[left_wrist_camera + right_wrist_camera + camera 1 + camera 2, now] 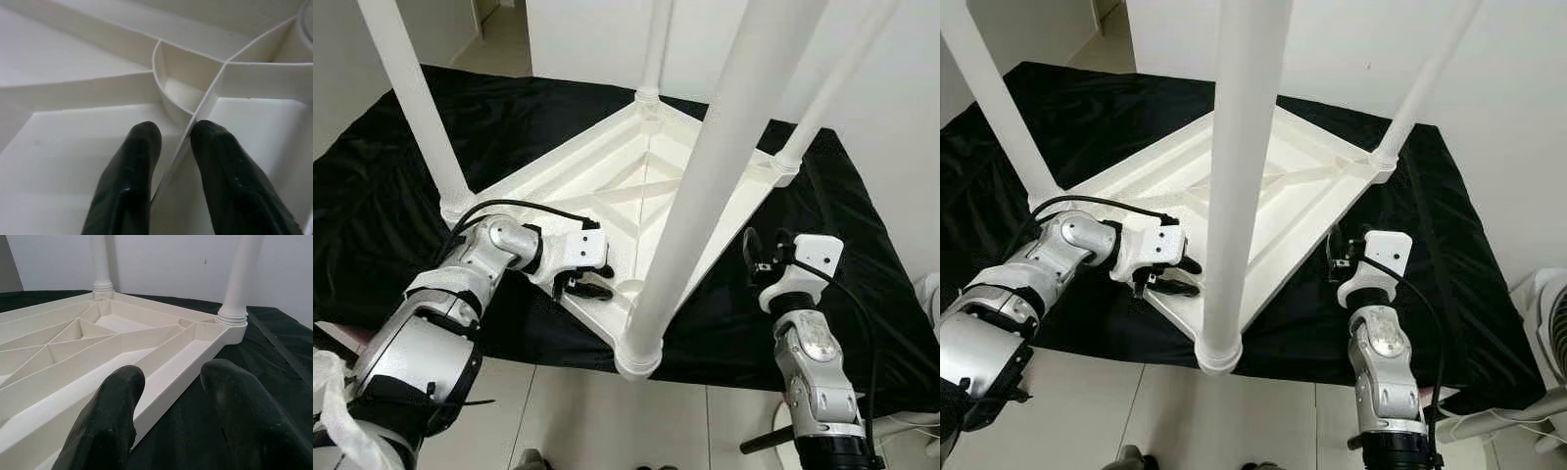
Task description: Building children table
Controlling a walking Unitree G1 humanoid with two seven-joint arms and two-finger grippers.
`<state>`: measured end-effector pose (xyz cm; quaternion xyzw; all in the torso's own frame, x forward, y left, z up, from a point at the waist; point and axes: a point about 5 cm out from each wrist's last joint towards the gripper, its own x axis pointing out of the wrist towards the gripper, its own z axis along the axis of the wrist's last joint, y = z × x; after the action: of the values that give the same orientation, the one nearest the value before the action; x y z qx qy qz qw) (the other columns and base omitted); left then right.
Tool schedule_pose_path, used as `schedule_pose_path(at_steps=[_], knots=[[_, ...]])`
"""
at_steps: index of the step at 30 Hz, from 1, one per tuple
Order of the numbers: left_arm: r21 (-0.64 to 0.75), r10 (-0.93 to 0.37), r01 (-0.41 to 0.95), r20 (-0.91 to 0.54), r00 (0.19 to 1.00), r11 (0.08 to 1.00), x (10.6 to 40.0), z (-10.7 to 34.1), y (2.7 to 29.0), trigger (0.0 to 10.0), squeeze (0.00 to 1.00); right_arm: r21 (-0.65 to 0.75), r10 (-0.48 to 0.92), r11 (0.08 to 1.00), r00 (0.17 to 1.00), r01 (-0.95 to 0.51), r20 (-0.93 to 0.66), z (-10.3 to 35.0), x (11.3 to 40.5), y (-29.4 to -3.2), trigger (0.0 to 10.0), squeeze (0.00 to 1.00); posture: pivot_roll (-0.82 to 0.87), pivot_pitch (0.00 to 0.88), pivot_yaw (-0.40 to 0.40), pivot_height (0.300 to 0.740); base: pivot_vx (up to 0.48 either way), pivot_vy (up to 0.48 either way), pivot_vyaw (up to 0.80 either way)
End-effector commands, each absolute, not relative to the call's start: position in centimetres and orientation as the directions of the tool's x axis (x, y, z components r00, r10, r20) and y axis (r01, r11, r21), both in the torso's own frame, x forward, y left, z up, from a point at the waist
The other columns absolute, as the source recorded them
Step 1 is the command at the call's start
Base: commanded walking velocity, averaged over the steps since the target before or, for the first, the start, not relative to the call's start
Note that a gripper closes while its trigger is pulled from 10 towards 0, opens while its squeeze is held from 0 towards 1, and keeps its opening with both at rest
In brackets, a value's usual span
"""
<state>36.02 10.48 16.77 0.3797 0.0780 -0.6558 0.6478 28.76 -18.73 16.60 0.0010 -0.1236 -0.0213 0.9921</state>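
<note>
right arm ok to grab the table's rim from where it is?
Probably yes. The right gripper hangs open beside the upturned table, fingers pointed along its rim, with only black cloth between. The near leg stands off to its left, not in the path.

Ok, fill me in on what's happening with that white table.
A white children's table lies upside down on a black cloth, its four legs pointing up. The left pincer reaches into the ribbed underside near the closest corner, its fingers straddling a thin rib. The right pincer sits open just outside the table's right edge, over the cloth, gripping nothing.
</note>
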Motion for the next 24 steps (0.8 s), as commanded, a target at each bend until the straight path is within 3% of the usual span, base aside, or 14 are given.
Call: schedule_pose_path(at_steps=[1, 17, 18, 19, 24], knots=[[0.326, -0.780, 0.936, -0.616, 0.107, -0.129, 35.67, 15.42, 11.01, 0.0, 0.00, 0.004, -0.064, 0.998, 0.967, 0.065, 0.245, 16.54, 28.48, -19.17, 10.0, 0.00, -0.04, 0.100, -0.030, 0.740, 0.000, 0.000, 0.00], [0.382, -0.823, 0.924, -0.523, 0.224, 0.008, 36.33, 15.94, 10.83, 0.0, 0.00, 0.012, -0.081, 0.997, 0.965, 0.080, 0.250, 16.59, 28.54, -19.33, 10.0, 0.00, -0.03, 0.105, -0.030, 0.740, 0.000, 0.000, 0.00], [0.406, -0.819, 0.914, -0.517, 0.248, 0.021, 36.44, 15.97, 10.74, 8.5, 0.00, 0.013, -0.086, 0.996, 0.964, 0.085, 0.250, 16.61, 28.58, -19.39, 10.0, 0.00, -0.03, 0.106, -0.033, 0.740, 0.000, 0.000, 0.00], [0.442, -0.814, 0.896, -0.510, 0.278, 0.029, 36.57, 16.09, 10.54, 10.0, 0.00, 0.014, -0.089, 0.996, 0.964, 0.088, 0.250, 16.64, 28.68, -19.44, 10.0, 0.00, -0.03, 0.105, -0.034, 0.740, 0.000, 0.000, 0.00], [0.441, -0.820, 0.896, -0.495, 0.289, 0.049, 36.65, 16.14, 10.39, 10.0, 0.00, 0.016, -0.094, 0.996, 0.964, 0.093, 0.250, 16.64, 28.70, -19.49, 10.0, 0.00, -0.03, 0.103, -0.035, 0.740, 0.000, 0.000, 0.00]])
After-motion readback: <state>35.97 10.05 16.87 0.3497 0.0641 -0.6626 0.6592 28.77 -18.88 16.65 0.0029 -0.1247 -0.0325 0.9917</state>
